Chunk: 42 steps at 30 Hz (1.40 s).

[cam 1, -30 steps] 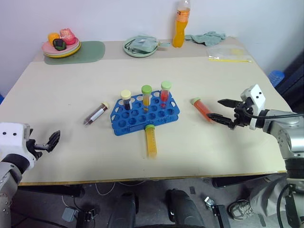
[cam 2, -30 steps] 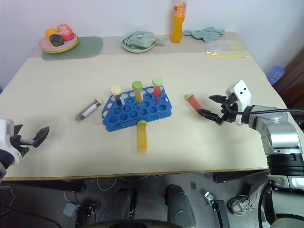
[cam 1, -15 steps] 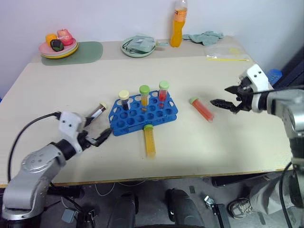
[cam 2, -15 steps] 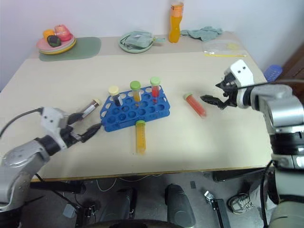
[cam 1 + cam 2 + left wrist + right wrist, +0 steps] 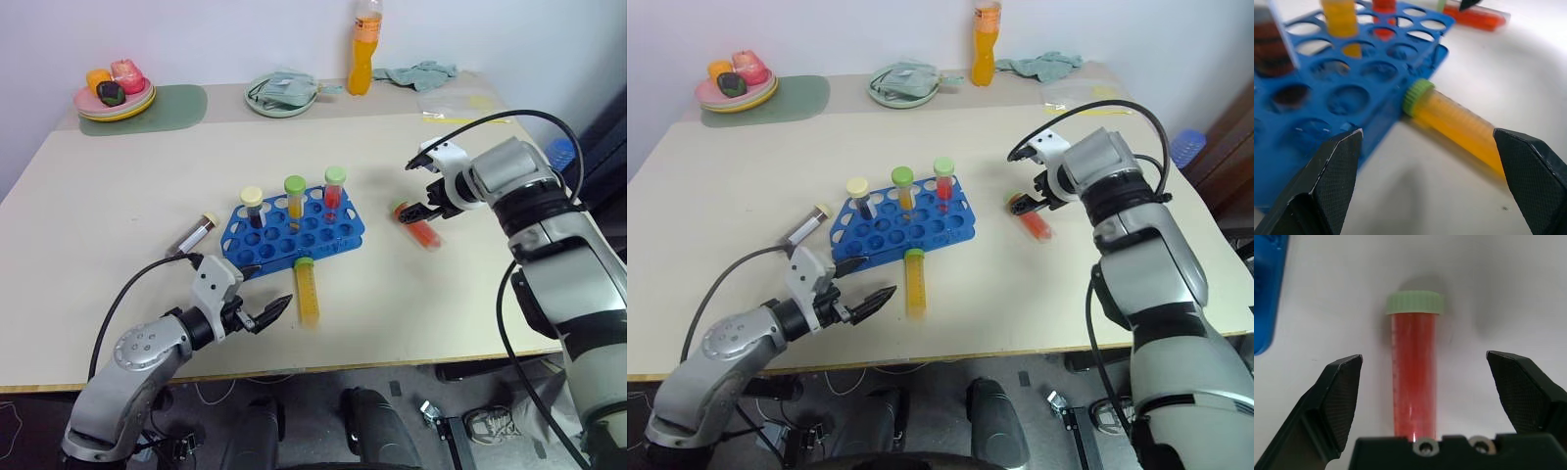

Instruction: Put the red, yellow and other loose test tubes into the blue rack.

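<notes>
The blue rack (image 5: 323, 240) stands mid-table with three capped tubes upright in its back row. A yellow tube (image 5: 310, 292) with a green cap lies just in front of it. The red tube (image 5: 419, 230) lies to its right and a dark tube (image 5: 193, 235) to its left. My left gripper (image 5: 272, 284) is open and low, just left of the yellow tube (image 5: 1459, 122), not touching it. My right gripper (image 5: 409, 188) hangs open above the cap end of the red tube (image 5: 1413, 377), its fingers (image 5: 1339, 391) straddling it without contact.
Along the far edge stand an orange bottle (image 5: 365, 49), a bowl with a cloth (image 5: 284, 93), a plate of fruit (image 5: 113, 98) on a green mat, a loose cloth (image 5: 421, 73) and a plastic bag (image 5: 460, 103).
My left arm swung in from the table's left front edge to just in front of the rack. My right gripper moved from right of the red tube to over it, tipping downward.
</notes>
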{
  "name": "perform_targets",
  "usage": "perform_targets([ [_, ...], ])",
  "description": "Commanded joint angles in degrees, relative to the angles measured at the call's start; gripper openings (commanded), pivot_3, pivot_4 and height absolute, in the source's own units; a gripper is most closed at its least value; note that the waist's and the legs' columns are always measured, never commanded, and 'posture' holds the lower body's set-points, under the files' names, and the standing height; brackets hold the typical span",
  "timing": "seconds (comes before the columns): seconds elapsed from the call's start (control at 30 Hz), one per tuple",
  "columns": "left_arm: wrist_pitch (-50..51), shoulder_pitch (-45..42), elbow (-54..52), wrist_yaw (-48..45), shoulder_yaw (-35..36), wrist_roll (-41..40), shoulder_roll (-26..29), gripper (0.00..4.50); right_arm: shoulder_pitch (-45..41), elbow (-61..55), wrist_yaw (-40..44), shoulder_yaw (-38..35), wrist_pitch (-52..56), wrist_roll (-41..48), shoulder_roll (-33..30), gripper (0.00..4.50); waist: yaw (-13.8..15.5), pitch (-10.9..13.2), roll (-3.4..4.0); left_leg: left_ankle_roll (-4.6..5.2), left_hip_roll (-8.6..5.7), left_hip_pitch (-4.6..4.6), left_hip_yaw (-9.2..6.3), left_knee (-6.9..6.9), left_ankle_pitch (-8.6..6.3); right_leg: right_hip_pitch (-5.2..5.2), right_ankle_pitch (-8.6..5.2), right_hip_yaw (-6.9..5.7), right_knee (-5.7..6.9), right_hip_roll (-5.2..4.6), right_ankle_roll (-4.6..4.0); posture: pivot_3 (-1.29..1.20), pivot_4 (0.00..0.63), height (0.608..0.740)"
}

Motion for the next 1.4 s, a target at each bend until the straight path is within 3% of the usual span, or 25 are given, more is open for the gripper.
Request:
perform_targets([
  [0.03,-0.99,0.8,-3.84,1.32,-0.6,0.18,-0.85,4.47,-2.84,5.36,0.22,0.03,-3.19,-2.92,1.99,4.25,-0.02,0.0,0.0,0.0,0.0,0.0,0.0,0.0,0.0,0.0,0.0,0.0,0.01,0.0,0.0,0.0,0.15,0.74],
  [0.1,-0.32,0.96,-5.08,2.48,-1.35,0.15,-1.52,4.5,-2.99,8.43,0.61,0.05,-5.49,-4.3,3.3,3.67,-0.01,0.0,0.01,0.0,0.0,0.0,0.0,0.0,0.0,0.0,0.0,0.0,0.01,0.0,0.0,0.0,0.15,0.74],
  [0.27,0.53,1.04,-6.45,4.03,-2.15,0.06,-1.99,4.5,-3.58,10.98,1.57,-1.11,-7.93,-6.37,3.96,1.23,-0.02,-0.01,0.02,0.0,0.0,0.01,0.0,0.01,0.0,0.0,0.0,0.0,0.04,0.0,0.0,0.0,0.15,0.74],
  [0.37,0.65,1.15,-6.54,4.1,-1.74,-0.32,-1.7,4.5,-3.36,6.14,6.56,-1.07,-7.18,-6.33,2.04,1.23,-0.03,0.03,0.09,0.0,0.0,0.01,0.0,0.01,0.0,0.0,0.0,0.0,0.04,0.01,0.0,0.0,0.15,0.74],
  [0.47,0.76,1.31,-6.43,3.87,-0.92,-0.57,-1.28,4.5,2.94,-10.62,11.88,-2.49,-6.32,-4.45,-3.87,1.23,0.17,0.05,0.13,0.0,0.0,0.0,-0.01,0.0,0.0,-0.01,0.0,0.0,0.03,0.01,0.01,0.0,0.15,0.74],
  [0.53,0.64,1.42,-6.21,3.7,-0.33,-0.68,-1.08,4.5,9.8,-24.52,12.43,-7.03,-5.11,-1.15,-7.42,1.23,0.63,0.04,0.11,0.0,-0.01,-0.04,-0.07,0.0,0.0,0.0,-0.01,-0.04,-0.01,0.01,0.02,0.0,0.15,0.74],
  [0.6,0.64,1.1,-5.83,3.9,0.34,-0.76,-1.04,4.5,19.91,-41.01,10.17,-16.6,-5.26,4.38,-8.44,1.23,0.91,0.02,0.07,0.02,-0.01,-0.04,-0.08,-0.01,-0.01,0.02,-0.01,-0.04,-0.04,0.0,0.03,0.0,0.15,0.74],
  [0.7,0.57,0.13,-4.98,4.09,1.05,-1.01,-1.22,4.5,33.67,-59.07,5.23,-30.46,-4.54,12.46,-3.47,1.23,1.25,0.03,0.1,0.03,0.01,-0.01,-0.07,-0.02,-0.02,0.05,-0.02,-0.01,-0.01,0.04,0.03,0.0,0.15,0.74],
  [0.8,0.52,-2.25,-2.89,4.39,2.22,-1.9,-2.32,4.5,45.54,-72.65,-4.14,-40.93,-9.51,20.04,9.95,1.23,1.36,-0.01,0.1,0.03,0.04,0.06,-0.08,0.02,-0.02,0.08,-0.01,-0.01,0.09,0.11,0.02,0.0,0.15,0.74],
  [0.93,0.36,-5.08,-0.34,3.93,2.88,-2.35,-2.89,4.5,51.93,-76.07,-14.53,-36.9,-22.49,17.32,20.87,1.23,1.33,-0.03,0.12,0.0,0.05,0.09,-0.03,0.17,0.0,0.13,0.0,0.02,0.14,0.11,0.03,0.0,0.15,0.74],
  [1.07,0.1,-6.41,0.64,2.96,2.41,-2.6,-2.42,4.5,54.11,-71.27,-21.28,-32.13,-33.51,14.06,27.04,1.23,1.3,-0.03,0.13,0.0,0.04,0.1,-0.05,0.16,0.0,0.14,0.0,0.0,0.15,0.1,0.02,0.0,0.15,0.74],
  [1.4,1.58,-5.8,-1.91,3.48,1.84,-3.3,-2.26,4.5,52.09,-58.77,-25.84,-28.57,-45.97,13.45,29.75,1.23,1.29,-0.03,0.13,-0.02,0.03,0.12,-0.05,0.1,0.01,0.14,0.0,0.01,0.13,0.08,0.01,0.0,0.15,0.74],
])
